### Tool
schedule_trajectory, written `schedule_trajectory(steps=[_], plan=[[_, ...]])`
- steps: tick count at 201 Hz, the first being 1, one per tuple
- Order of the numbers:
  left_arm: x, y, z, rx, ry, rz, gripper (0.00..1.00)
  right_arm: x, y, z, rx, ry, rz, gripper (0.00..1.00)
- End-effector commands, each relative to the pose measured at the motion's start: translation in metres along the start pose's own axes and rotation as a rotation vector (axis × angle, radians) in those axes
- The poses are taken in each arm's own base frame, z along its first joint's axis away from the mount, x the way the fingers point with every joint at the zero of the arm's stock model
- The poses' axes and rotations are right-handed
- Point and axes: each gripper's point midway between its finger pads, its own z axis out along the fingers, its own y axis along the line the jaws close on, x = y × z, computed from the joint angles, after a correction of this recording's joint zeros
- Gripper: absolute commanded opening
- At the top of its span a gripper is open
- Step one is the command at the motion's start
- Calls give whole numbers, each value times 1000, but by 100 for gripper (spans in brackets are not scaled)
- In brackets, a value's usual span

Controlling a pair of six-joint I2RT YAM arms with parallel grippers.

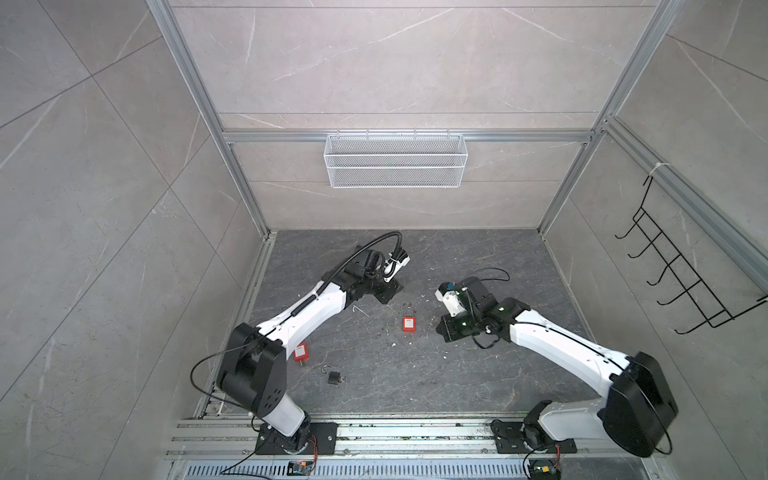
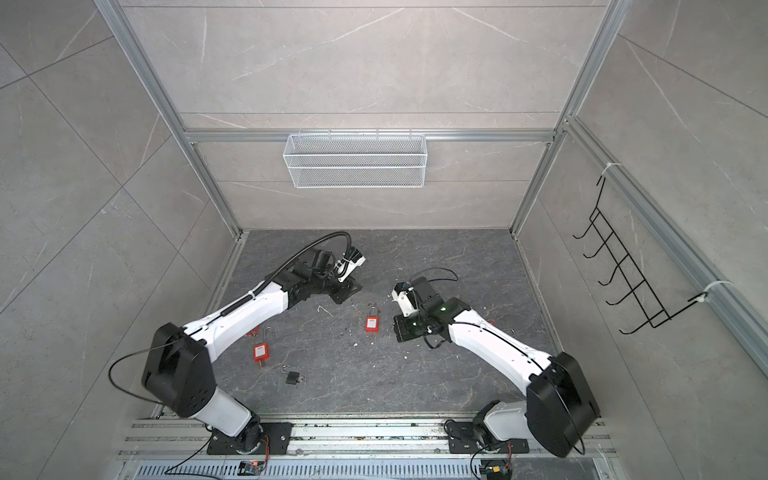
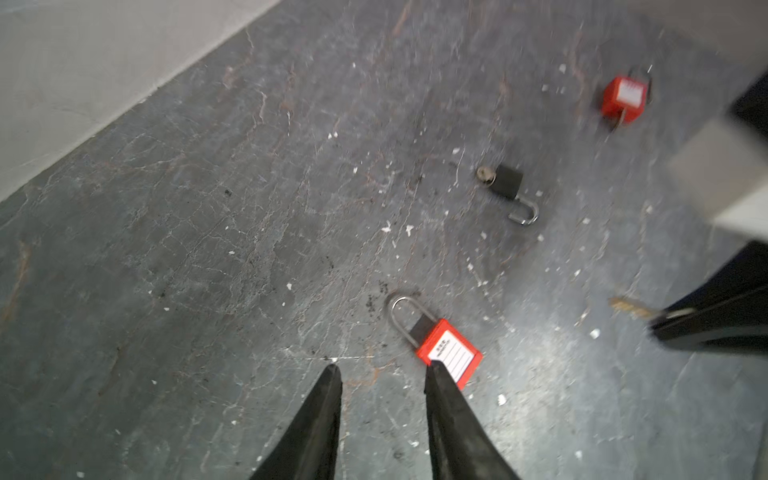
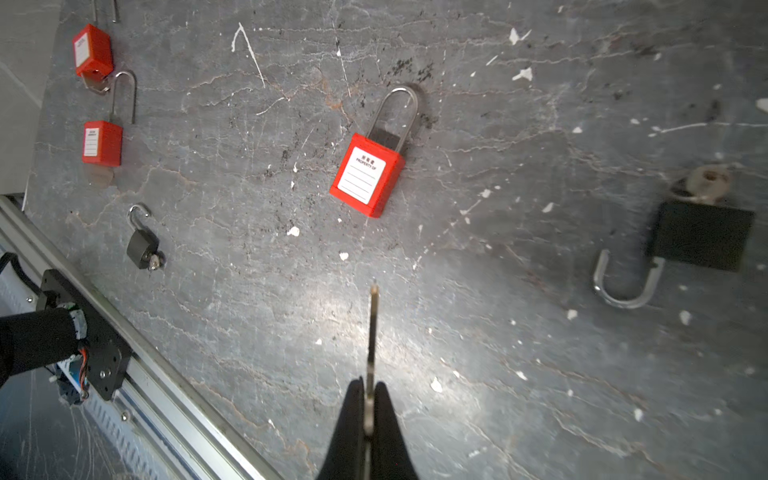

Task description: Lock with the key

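Pre-insertion step: your right gripper (image 4: 369, 384) pinches the key (image 4: 372, 324), left gripper (image 3: 380, 368) gapes empty near the mid-frame red padlock (image 4: 368, 174); next, likely steady its body and align blade to keyway.

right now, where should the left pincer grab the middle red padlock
I'd grip the red padlock by its body, across the two long side faces, from above: it lies flat, label up, shackle toward the back wall. The left pincer is open and empty.
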Motion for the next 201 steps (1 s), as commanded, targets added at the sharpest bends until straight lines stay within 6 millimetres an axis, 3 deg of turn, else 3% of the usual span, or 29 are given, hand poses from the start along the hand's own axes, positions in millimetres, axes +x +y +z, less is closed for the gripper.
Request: schedule_trajectory(steps=[1, 8, 12, 16, 21, 72, 111, 129, 157, 201], plan=[[-5, -9, -12, 27, -84, -216, 39, -22, 9, 9, 5, -34, 106, 0], [0, -9, -16, 16, -86, -230, 47, -26, 11, 15, -8, -46, 124, 0], [1, -8, -18, 3, -94, -237, 62, -28, 12, 18, -15, -53, 130, 0], [2, -7, -21, -6, -103, -242, 93, -31, 13, 21, -24, -58, 137, 0], [3, -6, -24, -18, -114, -229, 99, -33, 14, 25, -33, -61, 141, 0], [16, 20, -49, -212, -201, -308, 100, -38, 17, 68, -73, 30, 171, 0], [28, 26, -53, -264, -150, -330, 100, -39, 5, 75, -72, 37, 213, 1], [36, 39, -55, -343, -153, -368, 100, -35, 1, 82, -69, 77, 221, 1], [32, 29, -57, -289, -207, -341, 100, -38, -6, 85, -59, 76, 240, 1], [33, 20, -61, -250, -152, -347, 100, -31, -21, 92, -14, 116, 266, 1]])
